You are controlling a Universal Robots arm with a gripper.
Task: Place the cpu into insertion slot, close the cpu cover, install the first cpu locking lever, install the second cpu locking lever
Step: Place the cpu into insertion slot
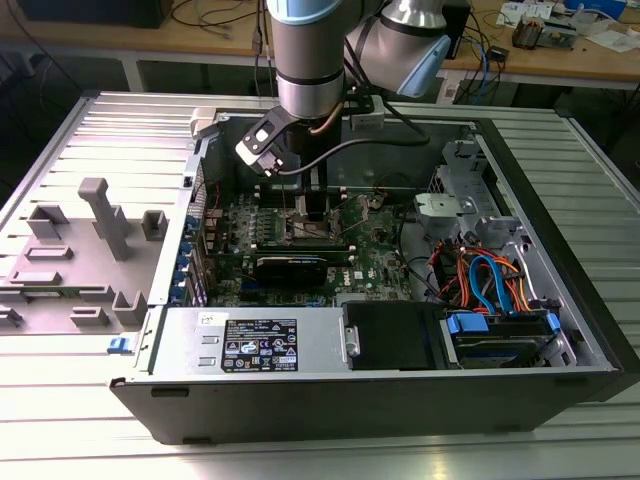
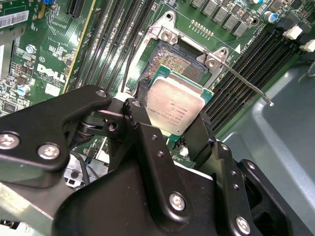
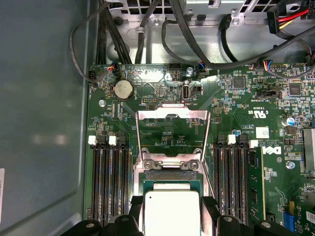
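The cpu [image 2: 174,105], a small square chip with a silvery top and green rim, sits between two black fingers [image 2: 140,123] of my gripper [image 2: 170,120], which is shut on it. In the first wrist view the cpu [image 3: 171,212] hangs right at the insertion slot [image 3: 170,178]; whether it touches I cannot tell. Part of the slot's pin field [image 2: 174,61] shows beyond the chip. The cpu cover [image 3: 172,114] stands flipped open behind the slot. A thin locking lever [image 2: 246,84] sticks out sideways. In the exterior view my gripper [image 1: 314,212] reaches down into the open case over the green motherboard [image 1: 385,255].
Long black memory slots [image 3: 110,182] flank the socket on both sides. Black cables [image 3: 147,29] and a coin battery [image 3: 123,90] lie beyond the cover. The case wall [image 3: 44,123] stands close by. A power supply [image 1: 255,345], a drive cage [image 1: 500,335] and a grey fixture [image 1: 80,250] show in the exterior view.
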